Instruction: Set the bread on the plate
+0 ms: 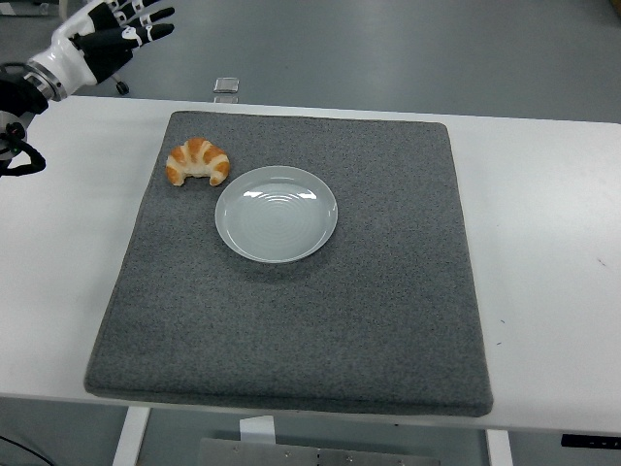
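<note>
Bread (198, 160) lies crosswise, tips toward the near edge, beside plate (277, 214).

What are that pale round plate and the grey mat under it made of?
The plate looks like glazed ceramic, possibly melamine: its smooth pale surface shows glossy highlights and faint concentric rings. The mat looks like felt or a dense foam pad covered in fabric: matte, speckled grey, fuzzy texture, with thick soft edges.

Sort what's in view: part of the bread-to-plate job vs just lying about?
Job: croissant on the mat, empty white plate beside it, left hand open, raised at far left.
Lying about: grey mat, small clear object at table's far edge.
</note>
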`<state>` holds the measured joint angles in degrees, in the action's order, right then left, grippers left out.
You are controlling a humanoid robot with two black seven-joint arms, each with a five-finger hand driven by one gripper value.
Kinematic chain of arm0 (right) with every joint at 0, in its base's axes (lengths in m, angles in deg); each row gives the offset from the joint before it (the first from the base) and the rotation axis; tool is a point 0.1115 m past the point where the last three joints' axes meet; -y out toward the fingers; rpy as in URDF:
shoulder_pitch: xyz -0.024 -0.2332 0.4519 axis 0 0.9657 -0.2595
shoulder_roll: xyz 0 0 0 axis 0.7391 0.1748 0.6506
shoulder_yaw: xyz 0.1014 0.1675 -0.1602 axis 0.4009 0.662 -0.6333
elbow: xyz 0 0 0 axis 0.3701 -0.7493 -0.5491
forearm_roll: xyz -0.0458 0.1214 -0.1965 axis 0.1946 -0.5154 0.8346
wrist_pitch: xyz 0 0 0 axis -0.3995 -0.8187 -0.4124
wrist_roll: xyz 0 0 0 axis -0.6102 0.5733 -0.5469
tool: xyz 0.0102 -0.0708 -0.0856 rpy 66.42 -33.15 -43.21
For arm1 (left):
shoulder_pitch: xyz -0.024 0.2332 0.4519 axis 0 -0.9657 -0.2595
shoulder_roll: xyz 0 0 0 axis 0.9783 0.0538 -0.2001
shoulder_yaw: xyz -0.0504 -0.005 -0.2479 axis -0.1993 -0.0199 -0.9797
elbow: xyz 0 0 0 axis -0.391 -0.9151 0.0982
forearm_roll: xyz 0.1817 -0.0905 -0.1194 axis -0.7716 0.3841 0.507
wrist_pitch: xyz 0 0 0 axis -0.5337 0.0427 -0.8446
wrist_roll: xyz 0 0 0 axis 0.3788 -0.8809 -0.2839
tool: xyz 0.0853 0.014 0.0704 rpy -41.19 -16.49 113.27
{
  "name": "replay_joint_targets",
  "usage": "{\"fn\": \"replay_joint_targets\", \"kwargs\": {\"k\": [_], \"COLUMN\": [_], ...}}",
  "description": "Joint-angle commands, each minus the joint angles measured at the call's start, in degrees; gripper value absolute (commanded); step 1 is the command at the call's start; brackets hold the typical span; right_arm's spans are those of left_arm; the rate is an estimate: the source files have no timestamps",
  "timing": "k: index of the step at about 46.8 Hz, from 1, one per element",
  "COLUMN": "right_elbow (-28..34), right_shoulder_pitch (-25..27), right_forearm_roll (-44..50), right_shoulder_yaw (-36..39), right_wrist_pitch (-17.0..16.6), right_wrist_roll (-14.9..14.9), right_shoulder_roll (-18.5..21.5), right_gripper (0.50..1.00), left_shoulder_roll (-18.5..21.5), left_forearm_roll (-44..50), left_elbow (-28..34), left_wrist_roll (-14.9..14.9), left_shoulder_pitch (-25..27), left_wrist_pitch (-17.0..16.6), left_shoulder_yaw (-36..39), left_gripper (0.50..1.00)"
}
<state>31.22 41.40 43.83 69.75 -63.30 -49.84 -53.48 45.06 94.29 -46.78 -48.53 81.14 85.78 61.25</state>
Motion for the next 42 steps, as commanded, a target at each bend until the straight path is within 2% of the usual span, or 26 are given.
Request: {"fn": "replay_joint_targets", "kwargs": {"k": [1, 6, 11, 19, 24, 30, 35, 42], "right_elbow": [-0.1, -0.1, -0.1, -0.2, -0.2, -0.2, -0.2, -0.2], "right_shoulder_pitch": [0.1, 0.0, 0.0, 0.0, 0.0, -0.1, -0.1, -0.1], "right_forearm_roll": [0.0, 0.0, 0.0, 0.0, 0.0, 0.0, 0.0, 0.0], "right_shoulder_yaw": [-0.1, -0.1, -0.1, 0.0, 0.0, 0.0, -0.1, -0.1], "right_wrist_pitch": [0.0, 0.0, 0.0, 0.0, 0.0, 0.0, 0.0, 0.0], "right_wrist_roll": [0.0, 0.0, 0.0, 0.0, 0.0, 0.0, 0.1, 0.0], "right_shoulder_roll": [0.0, 0.0, 0.0, 0.0, 0.0, 0.0, 0.0, 0.0], "right_gripper": [0.93, 0.93, 0.93, 0.93, 0.93, 0.93, 0.93, 0.93], "left_shoulder_roll": [1.0, 3.3, 6.0, 11.3, 13.5, 17.1, 18.1, 17.5], "left_forearm_roll": [-0.1, -1.5, -9.2, -23.8, -34.3, -44.6, -46.8, -46.8], "left_elbow": [0.2, 1.9, 7.0, 15.6, 20.5, 30.3, 36.0, 36.8], "left_wrist_roll": [0.0, 0.0, 0.0, 0.1, 0.2, 0.2, 0.2, 0.2], "left_shoulder_pitch": [5.5, 11.6, 17.8, 22.1, 22.4, 21.5, 19.5, 14.9], "left_wrist_pitch": [0.0, 0.0, 0.0, -0.7, -7.5, -16.9, -22.9, -29.5], "left_shoulder_yaw": [6.8, 14.8, 22.2, 23.1, 22.8, 22.6, 22.7, 22.5], "left_gripper": [0.988, 0.988, 0.988, 0.988, 0.988, 0.988, 0.988, 0.988]}}
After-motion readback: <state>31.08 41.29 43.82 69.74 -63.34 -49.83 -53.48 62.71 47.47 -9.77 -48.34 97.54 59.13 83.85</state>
